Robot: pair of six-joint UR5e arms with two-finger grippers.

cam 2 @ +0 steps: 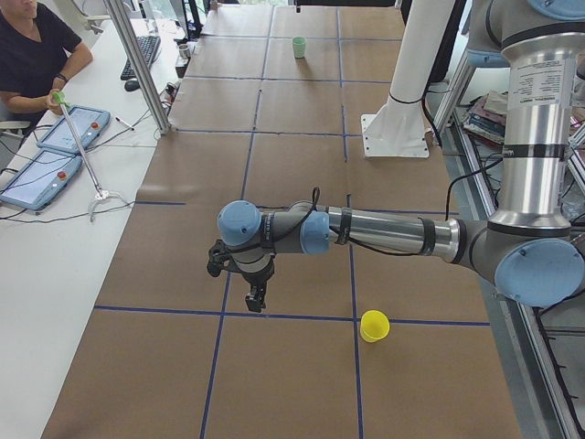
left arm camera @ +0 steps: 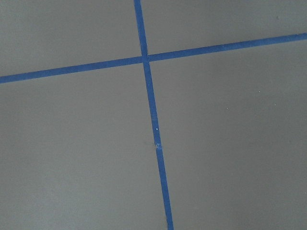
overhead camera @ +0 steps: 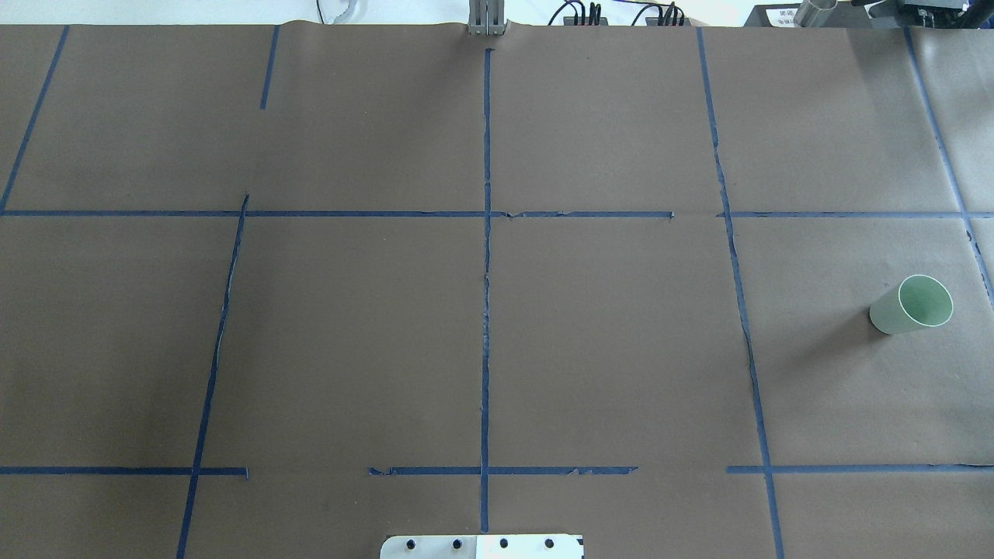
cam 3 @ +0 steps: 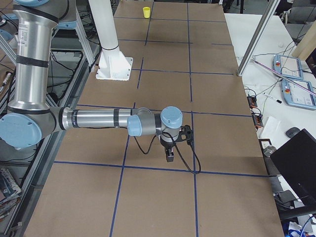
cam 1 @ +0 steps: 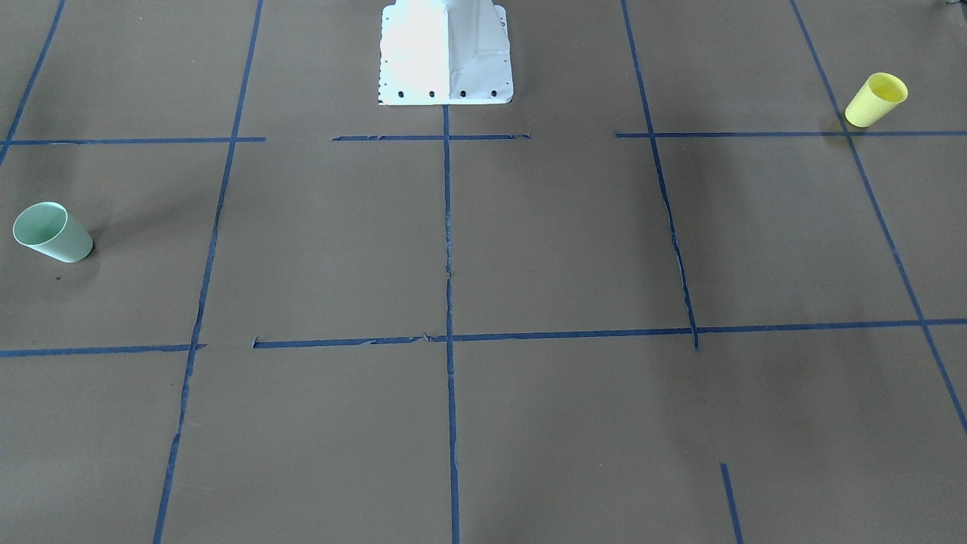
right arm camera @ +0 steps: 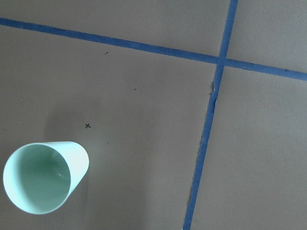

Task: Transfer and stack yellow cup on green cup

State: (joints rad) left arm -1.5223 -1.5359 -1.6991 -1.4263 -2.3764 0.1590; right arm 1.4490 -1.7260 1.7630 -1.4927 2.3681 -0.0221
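The yellow cup (cam 2: 374, 326) stands apart from the left fingers (cam 2: 255, 298), the green cup (right arm camera: 43, 177) from the right fingers (cam 3: 169, 156); how far either pair is open cannot be told.

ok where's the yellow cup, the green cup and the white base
yellow cup (cam 1: 867, 109): front-facing view, outer side wall
green cup (overhead camera: 887, 315): overhead view, outer side wall
white base (cam 1: 446, 53): front-facing view, middle of the mount

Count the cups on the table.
2. The yellow cup stands at the table's end on the robot's left; the green cup stands at the opposite end, on its right. No others are visible.
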